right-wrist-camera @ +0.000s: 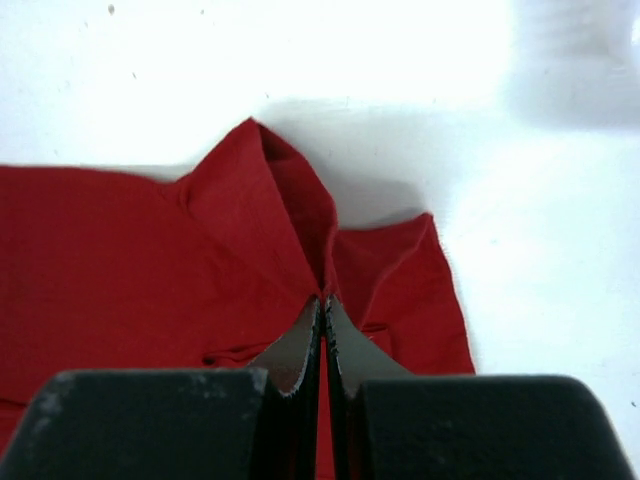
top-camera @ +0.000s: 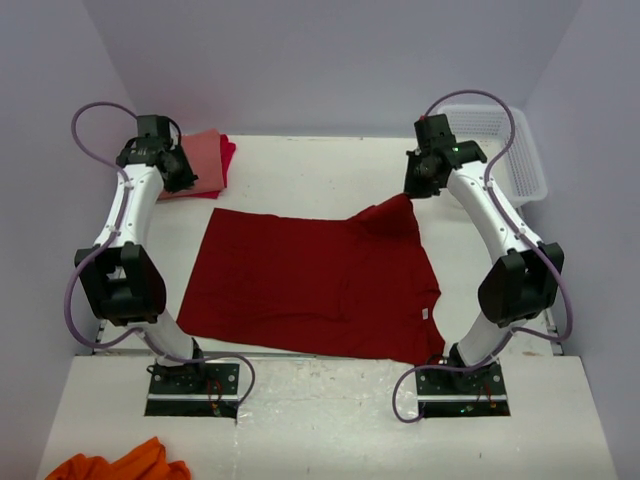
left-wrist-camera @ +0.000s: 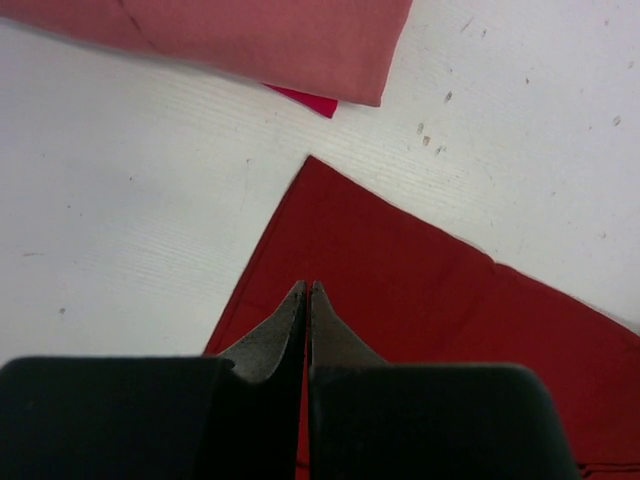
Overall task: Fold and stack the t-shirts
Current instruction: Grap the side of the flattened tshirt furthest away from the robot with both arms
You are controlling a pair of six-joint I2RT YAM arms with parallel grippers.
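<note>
The right hand (right-wrist-camera: 325, 300) has its fingers pressed together on a ridge of the dark red shirt (top-camera: 310, 285), pinching the cloth so that it rises in a small tent up to the fingertips. The pinch sits at the shirt's far right corner, on what looks like a sleeve. It probably holds there so that this part can be drawn inward for a fold. The rest of the shirt lies spread flat in the middle of the counter (top-camera: 300, 165), between the two arms, with its small white label (top-camera: 425, 313) at the near right edge. The left hand (left-wrist-camera: 307, 290) is also pressed shut, its tips over the far left corner of the same shirt. The cloth under it lies flat, so it appears to hold nothing and is likely moving in to take that corner. Just beyond it, at the far left of the counter, a folded pink shirt (top-camera: 205, 150) rests on top of a bright red shirt (top-camera: 228, 155), of which only an edge shows. That pair looks like the start of the stack, so the dark red shirt seems to be the one left to fold. A white basket (top-camera: 500, 150) stands at the far right, and some orange cloth (top-camera: 120, 465) lies at the near left edge.
</note>
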